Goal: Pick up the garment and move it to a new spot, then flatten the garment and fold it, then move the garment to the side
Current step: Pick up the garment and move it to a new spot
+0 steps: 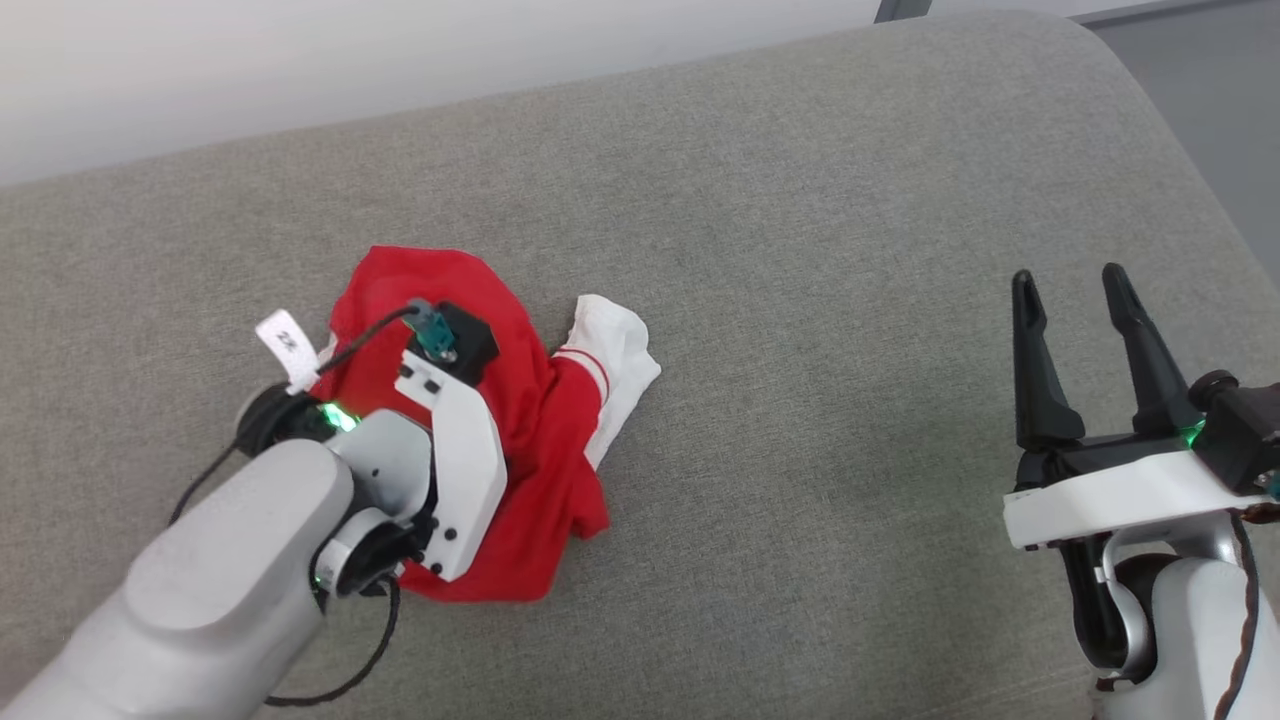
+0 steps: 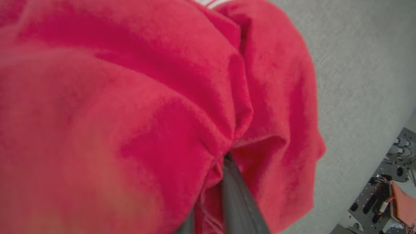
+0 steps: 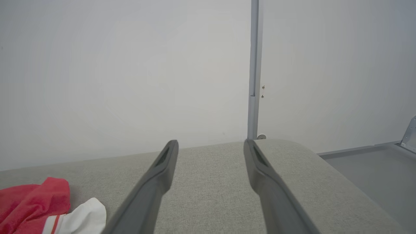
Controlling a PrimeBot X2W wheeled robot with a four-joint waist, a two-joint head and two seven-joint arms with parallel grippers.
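left gripper (image 2: 218, 170) clamped on a bunched fold of the crumpled red garment (image 1: 540, 430), left of centre on the grey upholstered bench (image 1: 800, 200); right gripper (image 1: 1070, 285) fingers spread, holding nothing, near the bench's right edge.

Soft, even light; the garment (image 2: 130, 113) blurs close up.
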